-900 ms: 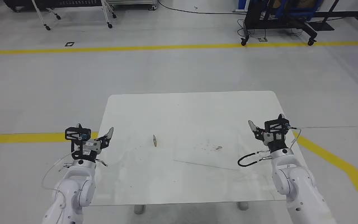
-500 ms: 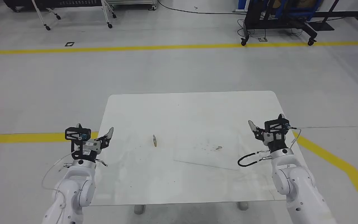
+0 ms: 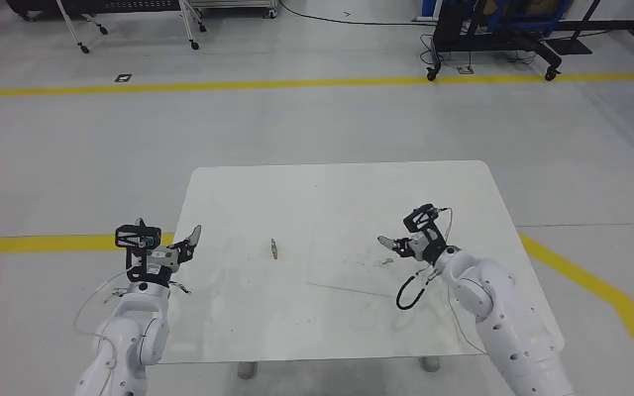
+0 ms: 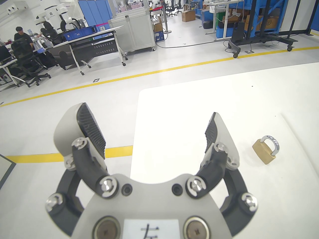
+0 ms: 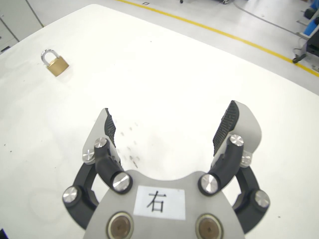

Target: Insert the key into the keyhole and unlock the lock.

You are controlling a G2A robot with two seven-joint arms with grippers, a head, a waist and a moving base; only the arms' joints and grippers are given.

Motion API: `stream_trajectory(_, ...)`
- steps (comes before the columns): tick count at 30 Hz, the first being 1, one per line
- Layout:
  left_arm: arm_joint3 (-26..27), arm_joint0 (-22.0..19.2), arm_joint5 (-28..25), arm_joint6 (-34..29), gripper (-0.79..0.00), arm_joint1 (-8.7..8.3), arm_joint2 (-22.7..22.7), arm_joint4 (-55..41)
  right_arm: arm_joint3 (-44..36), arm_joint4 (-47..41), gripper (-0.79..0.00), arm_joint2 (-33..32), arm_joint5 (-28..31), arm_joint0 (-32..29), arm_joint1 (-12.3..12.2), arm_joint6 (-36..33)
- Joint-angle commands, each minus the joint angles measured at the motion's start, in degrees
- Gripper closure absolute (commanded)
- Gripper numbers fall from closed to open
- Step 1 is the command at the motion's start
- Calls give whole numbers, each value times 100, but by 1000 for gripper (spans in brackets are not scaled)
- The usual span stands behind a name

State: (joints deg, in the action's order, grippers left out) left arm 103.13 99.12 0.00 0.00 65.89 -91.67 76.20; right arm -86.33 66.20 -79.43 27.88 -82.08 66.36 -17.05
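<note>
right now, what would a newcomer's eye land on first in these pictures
The brass padlock draws the eye first: it lies on the white table, a little toward the left arm's side of the middle. Next comes the right hand, open above the table and facing the padlock. The left hand, also open, hangs at the table's left edge.
</note>
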Motion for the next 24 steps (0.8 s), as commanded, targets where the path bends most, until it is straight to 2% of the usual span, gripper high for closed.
stream_trajectory(1,0,0,0,0,-785,0,0,0,282,-383,-785,14,386,189,-3,-182)
stream_trajectory(6,0,0,0,0,-785,0,0,0,955,-1113,-785,9,2041,601,-85,-738)
stream_trajectory(8,0,0,0,0,-785,0,0,0,1131,-1155,-723,-47,2413,716,-129,-877)
stream_trajectory(10,0,0,0,0,-785,0,0,0,1144,-862,-566,-112,2465,760,-173,-922)
stream_trajectory(11,0,0,0,0,-785,0,0,0,1108,-738,-536,-91,2602,741,-188,-894)
stream_trajectory(13,0,0,0,0,-785,0,0,0,1096,-562,-563,-107,2862,708,-221,-753)
stream_trajectory(14,0,0,0,0,-785,0,0,0,1112,-545,-489,-113,3004,689,-233,-649)
stream_trajectory(15,0,0,0,0,-785,0,0,0,1108,-529,-379,-85,3012,675,-247,-580)
stream_trajectory(20,0,0,0,0,-785,0,0,0,1066,-226,-268,188,3012,680,-347,-458)
stream_trajectory(22,0,0,0,0,-785,0,0,0,1121,-158,-246,283,3012,716,-383,-399)
stream_trajectory(23,0,0,0,0,-785,0,0,0,1143,-23,-200,320,3012,753,-404,-438)
stream_trajectory(24,0,0,0,0,-785,0,0,0,1154,88,-203,357,3012,777,-417,-428)
